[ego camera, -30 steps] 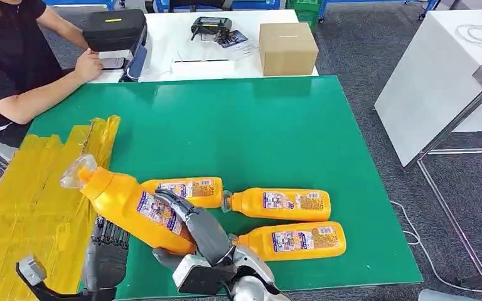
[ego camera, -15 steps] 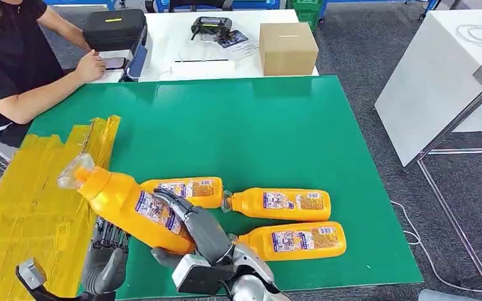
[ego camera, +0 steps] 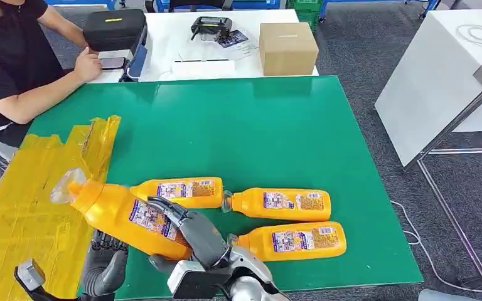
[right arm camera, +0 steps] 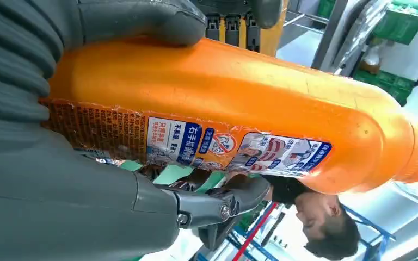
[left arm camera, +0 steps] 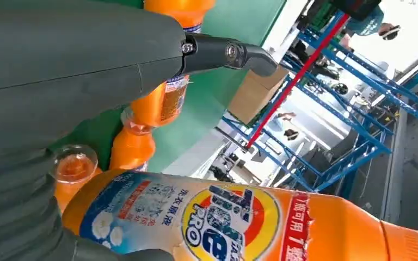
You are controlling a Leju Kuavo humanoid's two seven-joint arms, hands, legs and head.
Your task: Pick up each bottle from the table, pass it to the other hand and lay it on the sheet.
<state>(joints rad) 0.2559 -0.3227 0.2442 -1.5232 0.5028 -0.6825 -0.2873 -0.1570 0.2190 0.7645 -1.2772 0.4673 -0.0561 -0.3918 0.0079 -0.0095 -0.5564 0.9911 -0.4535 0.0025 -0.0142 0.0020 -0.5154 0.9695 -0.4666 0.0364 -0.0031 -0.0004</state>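
The right hand (ego camera: 191,235) wraps its fingers around the orange bottle (ego camera: 122,213) and holds it tilted above the green table (ego camera: 257,132) (clear cap toward the yellow sheet (ego camera: 31,207)); the left hand (ego camera: 103,266) is below it, fingers apart, holding nothing

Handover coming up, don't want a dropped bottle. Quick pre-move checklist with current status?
1. Right robot hand grips the lifted bottle: ok, fingers wrap its body.
2. Left robot hand placed to receive: ok, it sits under the bottle.
3. Left robot hand actually gripping the bottle: not yet; the fingers are open.
4. Bottle cap on: ok, clear cap in place.
5. Yellow sheet has bare room for the bottle: ok.
6. Three other bottles lying on the green mat, out of the path: ok.
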